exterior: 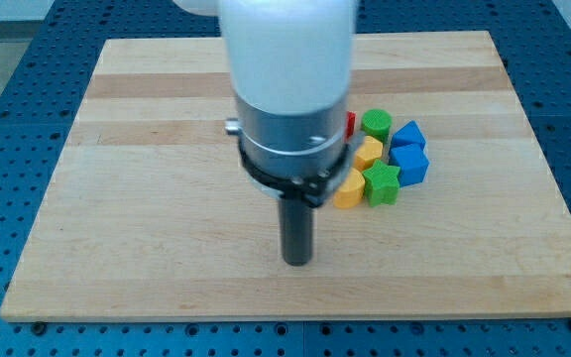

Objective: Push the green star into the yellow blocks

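Note:
The green star (383, 183) lies right of centre, touching a yellow block (350, 190) on its left and another yellow block (368, 154) just above it. My tip (296, 260) rests on the board below and to the left of the cluster, apart from every block. The arm's white and grey body hides the cluster's left side.
A green round block (376, 124) sits at the cluster's top. Two blue blocks (409, 134) (411, 164) lie right of the star. A red block (350, 124) peeks out beside the arm. The wooden board (167, 198) ends on blue perforated table.

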Controlling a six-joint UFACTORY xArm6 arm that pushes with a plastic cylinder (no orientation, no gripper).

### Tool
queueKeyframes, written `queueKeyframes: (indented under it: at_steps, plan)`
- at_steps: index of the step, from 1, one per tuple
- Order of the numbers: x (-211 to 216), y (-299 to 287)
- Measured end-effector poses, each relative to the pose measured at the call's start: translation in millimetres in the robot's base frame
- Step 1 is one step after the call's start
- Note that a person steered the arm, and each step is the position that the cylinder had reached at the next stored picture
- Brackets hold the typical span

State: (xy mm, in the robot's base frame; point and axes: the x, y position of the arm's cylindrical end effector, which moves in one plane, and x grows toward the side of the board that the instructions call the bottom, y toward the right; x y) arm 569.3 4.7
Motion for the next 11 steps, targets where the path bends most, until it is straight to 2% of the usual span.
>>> queueKeyframes:
  at_steps: [1,5,6,7,8,11]
  plan:
    - [-12.8,23.8]
    - [-70.0,27.9]
    - [-64.1,32.1]
    - [-38.6,70.4]
    - [-32.8,118.0]
    - [-74.3,96.2]
